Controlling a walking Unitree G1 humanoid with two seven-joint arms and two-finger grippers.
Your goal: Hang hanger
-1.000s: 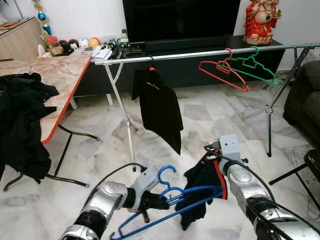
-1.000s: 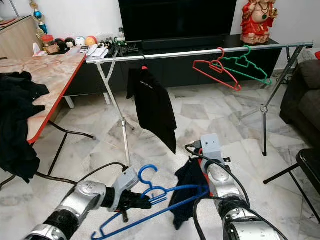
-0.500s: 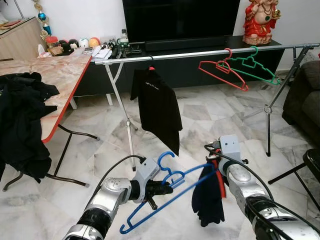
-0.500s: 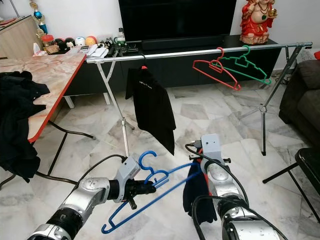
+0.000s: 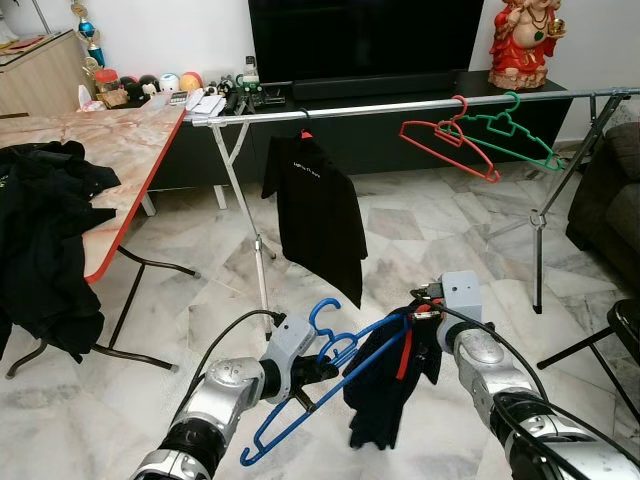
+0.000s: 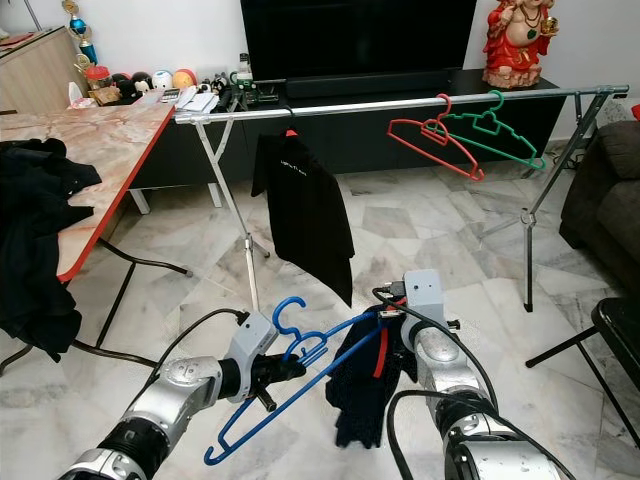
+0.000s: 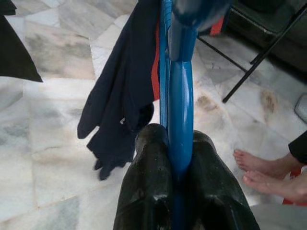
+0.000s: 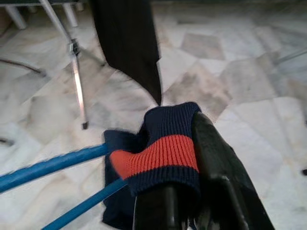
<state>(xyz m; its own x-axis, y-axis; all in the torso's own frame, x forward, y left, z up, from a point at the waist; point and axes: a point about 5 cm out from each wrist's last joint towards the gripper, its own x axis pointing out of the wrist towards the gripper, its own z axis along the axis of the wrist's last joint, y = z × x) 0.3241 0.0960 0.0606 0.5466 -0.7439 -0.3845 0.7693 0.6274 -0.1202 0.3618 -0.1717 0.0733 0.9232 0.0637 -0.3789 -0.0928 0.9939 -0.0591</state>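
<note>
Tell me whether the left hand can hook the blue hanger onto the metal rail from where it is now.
Probably not yet. The left hand grips the blue hanger low, well short of the metal rail. The dark garment, pinched by the right hand, is not fully on it. Space on the rail looks free.

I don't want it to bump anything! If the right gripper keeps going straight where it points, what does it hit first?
Probably the black shirt hanging from the rail, straight ahead of the right gripper; depth is hard to judge.

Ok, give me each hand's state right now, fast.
Left hand: closed on the blue plastic hanger.
Right hand: closed on the navy knitted garment with a red band.
</note>
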